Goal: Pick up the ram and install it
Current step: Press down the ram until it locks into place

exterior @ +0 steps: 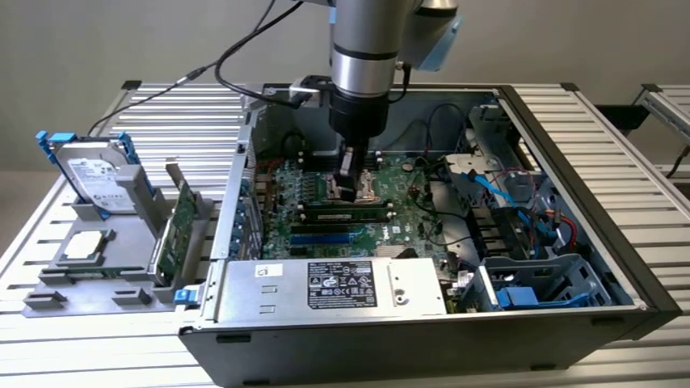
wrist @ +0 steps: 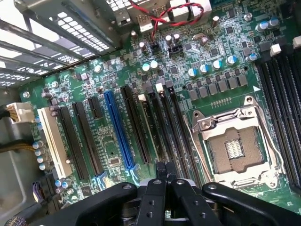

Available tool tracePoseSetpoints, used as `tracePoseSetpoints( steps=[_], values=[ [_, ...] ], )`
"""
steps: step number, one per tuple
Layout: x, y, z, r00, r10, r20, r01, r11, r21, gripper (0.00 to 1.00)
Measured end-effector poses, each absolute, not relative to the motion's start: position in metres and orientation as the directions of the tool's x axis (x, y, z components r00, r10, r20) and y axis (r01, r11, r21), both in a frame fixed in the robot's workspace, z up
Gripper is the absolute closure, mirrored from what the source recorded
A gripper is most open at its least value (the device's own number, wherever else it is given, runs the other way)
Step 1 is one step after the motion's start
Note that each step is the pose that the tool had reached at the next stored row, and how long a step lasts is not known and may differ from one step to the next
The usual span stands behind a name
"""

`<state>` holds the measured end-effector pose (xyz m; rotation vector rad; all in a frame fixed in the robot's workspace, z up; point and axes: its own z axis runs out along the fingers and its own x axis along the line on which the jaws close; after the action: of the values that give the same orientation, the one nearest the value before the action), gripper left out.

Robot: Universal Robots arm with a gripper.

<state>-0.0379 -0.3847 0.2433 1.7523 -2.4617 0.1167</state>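
One ram (exterior: 347, 215) sits slotted just beside the closed, empty-fingered end effector (exterior: 347, 192).

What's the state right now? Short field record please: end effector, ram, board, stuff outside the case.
end effector: shut, lowered inside the open PC case, just above the motherboard
ram: green stick lying along a memory slot below the end effector; full seating cannot be told
held: nothing visibly gripped
CPU socket: empty, beside the memory slots
power supply: silver box at the case's near edge
outside case: hard drive and green expansion card standing in a grey holder, exterior view's left
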Motion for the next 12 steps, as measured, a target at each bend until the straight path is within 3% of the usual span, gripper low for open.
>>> tracePoseSetpoints(
  steps=[12],
  values=[
    [-0.0379, -0.3847, 0.2479, -0.464, -0.875, 0.139, -0.884, 0.468, 0.002, 0.89]
  ],
)
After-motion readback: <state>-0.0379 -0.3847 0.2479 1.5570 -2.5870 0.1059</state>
